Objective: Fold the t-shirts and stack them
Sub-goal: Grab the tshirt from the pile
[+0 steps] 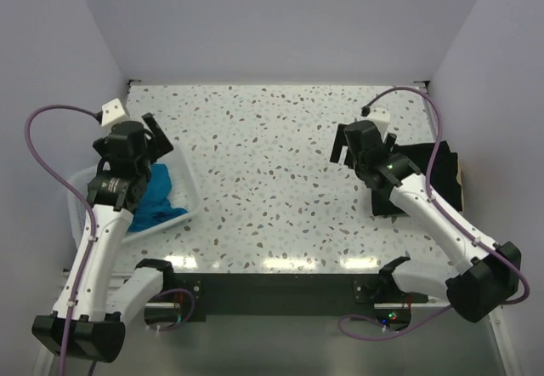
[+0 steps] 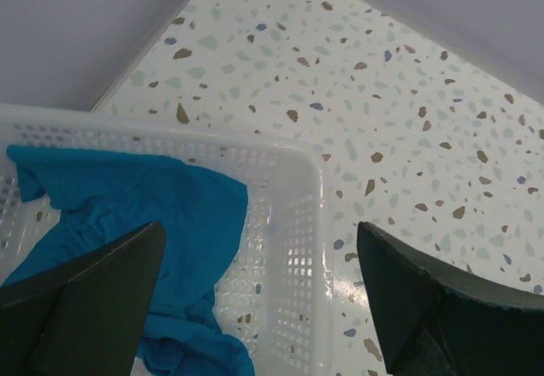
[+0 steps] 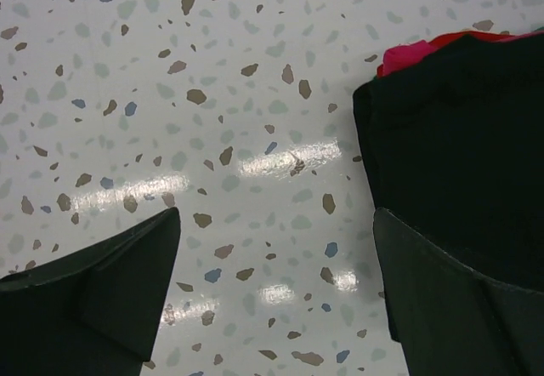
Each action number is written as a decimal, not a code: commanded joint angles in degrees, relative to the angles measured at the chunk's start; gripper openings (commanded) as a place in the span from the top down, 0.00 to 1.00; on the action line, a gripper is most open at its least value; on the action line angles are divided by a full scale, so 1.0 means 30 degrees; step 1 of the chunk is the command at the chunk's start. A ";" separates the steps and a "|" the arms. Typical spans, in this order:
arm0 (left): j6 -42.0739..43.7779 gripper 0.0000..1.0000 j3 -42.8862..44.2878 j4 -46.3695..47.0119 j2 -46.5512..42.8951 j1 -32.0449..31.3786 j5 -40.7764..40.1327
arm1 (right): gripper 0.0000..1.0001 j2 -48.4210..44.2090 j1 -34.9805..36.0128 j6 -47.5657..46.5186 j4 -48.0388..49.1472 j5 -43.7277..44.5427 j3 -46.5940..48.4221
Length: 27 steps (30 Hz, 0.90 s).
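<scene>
I found both pairs of jaws spread wide, holding nothing — the left gripper (image 2: pixel 259 240) hung over the basket (image 2: pixel 313 176), the teal t-shirt (image 2: pixel 161 214) crumpled inside toward its left finger, while the right gripper (image 3: pixel 276 223) sat just left of the black t-shirt (image 3: pixel 459 138)

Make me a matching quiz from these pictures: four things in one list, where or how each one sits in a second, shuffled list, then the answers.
Things:
1. blue shirt
2. black shirt
3. white basket
4. left tool

Places or states:
A. lying at the right edge of the table
B. open, above the basket's corner
C. crumpled inside the basket
D. standing on the table's left side

Pairs: 1-C, 2-A, 3-D, 4-B
</scene>
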 commanded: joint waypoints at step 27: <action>-0.3517 0.18 -0.6935 0.0554 0.7229 0.9145 0.0983 | 0.01 0.0907 -0.5333 -0.0552 0.4173 -1.2279 -0.1321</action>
